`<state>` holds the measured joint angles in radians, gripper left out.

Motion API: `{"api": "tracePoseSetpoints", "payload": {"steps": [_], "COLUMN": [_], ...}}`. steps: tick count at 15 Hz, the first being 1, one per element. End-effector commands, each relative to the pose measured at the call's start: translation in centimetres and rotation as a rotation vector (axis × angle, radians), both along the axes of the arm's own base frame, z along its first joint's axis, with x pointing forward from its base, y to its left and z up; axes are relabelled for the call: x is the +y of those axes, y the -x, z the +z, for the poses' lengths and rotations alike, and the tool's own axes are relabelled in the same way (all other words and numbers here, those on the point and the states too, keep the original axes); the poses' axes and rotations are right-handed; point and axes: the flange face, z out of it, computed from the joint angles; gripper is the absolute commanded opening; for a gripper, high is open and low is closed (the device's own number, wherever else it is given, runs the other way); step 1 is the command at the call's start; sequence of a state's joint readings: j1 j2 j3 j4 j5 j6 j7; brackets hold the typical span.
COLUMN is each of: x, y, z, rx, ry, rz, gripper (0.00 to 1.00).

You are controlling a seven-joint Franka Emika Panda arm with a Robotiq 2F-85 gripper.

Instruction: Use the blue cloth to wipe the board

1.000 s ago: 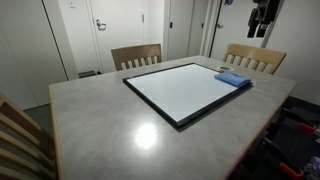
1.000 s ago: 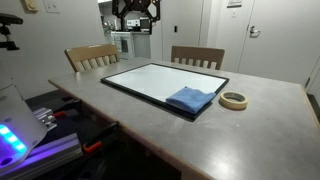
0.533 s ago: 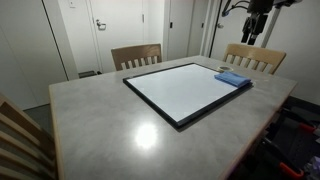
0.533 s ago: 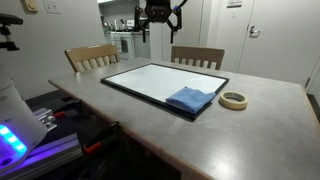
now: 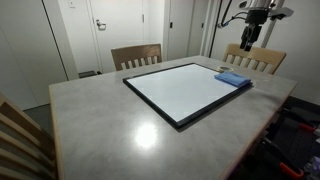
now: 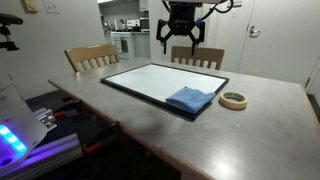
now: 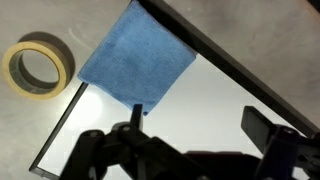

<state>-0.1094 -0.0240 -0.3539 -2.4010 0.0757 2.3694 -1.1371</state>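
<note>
The blue cloth (image 5: 233, 78) (image 6: 189, 99) lies folded on one corner of the board (image 5: 185, 90) (image 6: 150, 80), a white board with a black frame flat on the grey table. My gripper (image 5: 247, 37) (image 6: 180, 42) hangs open and empty in the air above the board's far side, well above the cloth. In the wrist view the cloth (image 7: 137, 60) lies ahead of the open fingers (image 7: 200, 125), with the board (image 7: 215, 110) beneath them.
A roll of masking tape (image 6: 234, 100) (image 7: 38, 68) lies on the table beside the cloth. Two wooden chairs (image 5: 136, 56) (image 5: 255, 58) stand at the table's far edge. The grey table (image 5: 100, 120) surrounds the board.
My gripper has moved sideways through the air and come over the board, nearer the cloth. The cloth, board and tape have not moved.
</note>
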Motion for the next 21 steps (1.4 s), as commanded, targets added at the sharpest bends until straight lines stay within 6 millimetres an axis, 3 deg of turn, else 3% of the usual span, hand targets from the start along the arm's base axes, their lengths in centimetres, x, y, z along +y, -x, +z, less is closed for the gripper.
{"api": "tracePoseSetpoints", "payload": {"steps": [1, 6, 9, 15, 21], "x": [0.0, -1.0, -1.9, -2.7, -5.1], "y": [-0.1, -1.0, -1.8, -4.0, -7.0], "z": [0.0, -1.0, -1.6, -5.7, -9.1], "rx": [0.002, 0.029, 0.016, 0.027, 0.062], "ry": [0.001, 0.027, 0.037, 0.036, 0.042], "rz": [0.0, 0.099, 0.263, 0.594, 0.707], "gripper": [1.0, 1.0, 1.0, 1.0, 1.0]}}
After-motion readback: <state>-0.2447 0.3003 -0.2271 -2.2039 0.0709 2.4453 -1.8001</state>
